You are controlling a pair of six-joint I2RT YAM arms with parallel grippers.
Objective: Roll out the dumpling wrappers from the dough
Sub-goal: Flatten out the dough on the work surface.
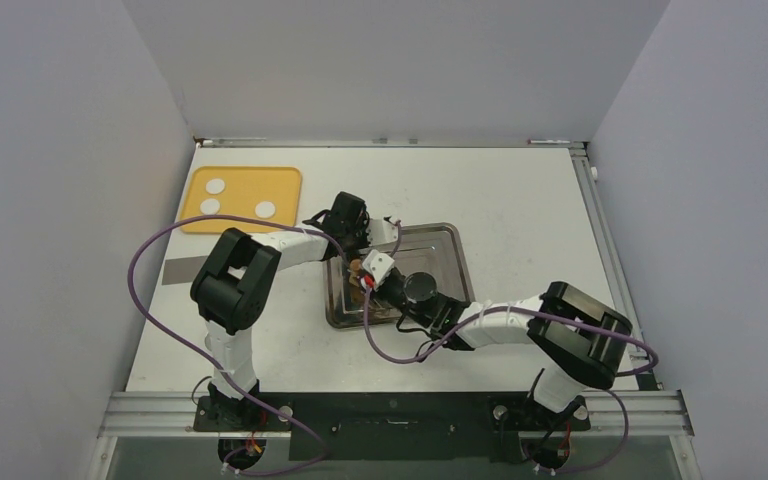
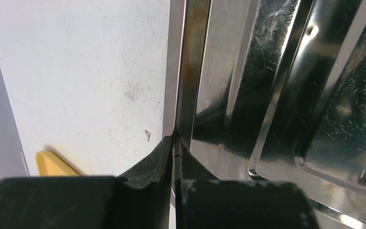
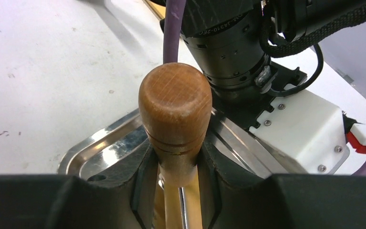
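Note:
Three small white dough pieces (image 1: 216,185) lie on a yellow tray (image 1: 282,186) at the far left of the table. No flattened wrapper is in view. My right gripper (image 1: 366,281) is shut on the brown wooden handle of a rolling pin (image 3: 175,109) over the left part of a steel tray (image 1: 442,232). The pin's roller is hidden under the gripper. My left gripper (image 2: 174,145) is shut on the steel tray's thin rim (image 2: 183,86) at its left side. In the top view the left gripper (image 1: 346,254) sits just behind the right one.
A grey flat strip (image 1: 185,270) lies on the white table left of the steel tray. The yellow tray's corner (image 2: 52,164) shows in the left wrist view. The left arm's wrist and white camera mount (image 3: 298,129) crowd close behind the pin handle.

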